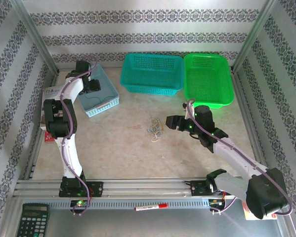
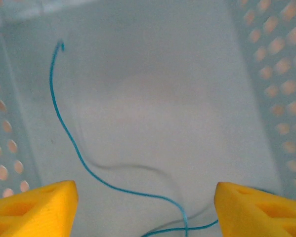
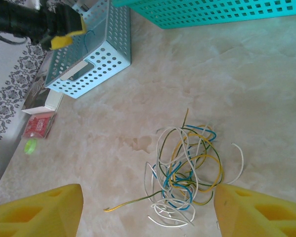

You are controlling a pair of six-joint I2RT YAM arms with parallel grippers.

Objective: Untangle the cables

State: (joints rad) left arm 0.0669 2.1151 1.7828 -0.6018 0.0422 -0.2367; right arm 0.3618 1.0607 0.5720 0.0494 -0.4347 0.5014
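The cables (image 1: 155,129) are a loose clump of thin white, blue and yellow-green wires (image 3: 187,168) in the middle of the table. My right gripper (image 1: 170,122) hovers just to the right of the clump. It is open, and its yellow fingers stand wide on either side of the clump (image 3: 148,212). My left gripper (image 1: 91,86) reaches into the light blue basket (image 1: 101,96) at the back left. It is open (image 2: 147,207). A single blue wire (image 2: 119,188) lies loose on the basket floor between its fingers.
A teal basket (image 1: 151,74) and a green basket (image 1: 208,79) stand along the back. A red packet (image 3: 38,126) lies at the left edge by the blue basket. A calculator (image 1: 33,219) and a red marker (image 1: 150,207) lie in front of the rail.
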